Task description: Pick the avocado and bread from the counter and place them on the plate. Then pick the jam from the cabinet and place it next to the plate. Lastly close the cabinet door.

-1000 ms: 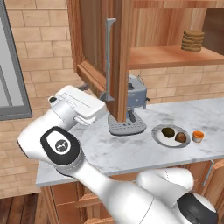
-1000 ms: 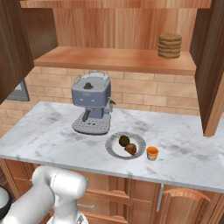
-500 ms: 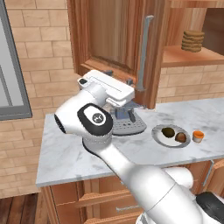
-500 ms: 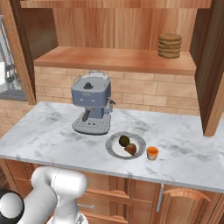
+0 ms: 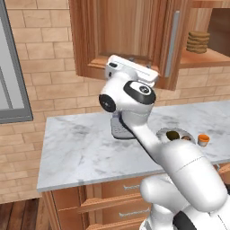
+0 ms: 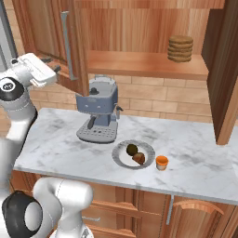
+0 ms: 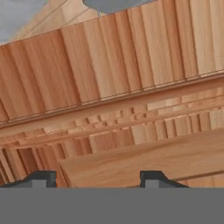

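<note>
The plate (image 6: 148,148) sits on the counter with the dark avocado (image 6: 132,149) and the brown bread (image 6: 138,158) on it. Just right of the plate stands the small orange jam (image 6: 161,162), which also shows at the right of the left base view as jam (image 5: 203,139) beside the plate (image 5: 162,132). The left cabinet door (image 6: 49,37) with its grey handle (image 6: 66,39) is partly swung in. My gripper (image 6: 55,67) is at the door's lower edge, also seen as gripper (image 5: 130,60). In the hand view the gripper (image 7: 97,179) faces wood panelling, its tips apart.
A blue-grey coffee machine (image 6: 100,109) stands on the marble counter (image 6: 56,135) left of the plate. A brown stack (image 6: 180,48) rests on the cabinet shelf (image 6: 148,65). The right cabinet door (image 6: 225,69) hangs open over the counter's right end.
The left cabinet door has swung rightward toward the cabinet front, from edge-on to nearly face-on. My arm and hand have swept right and up along with it.
</note>
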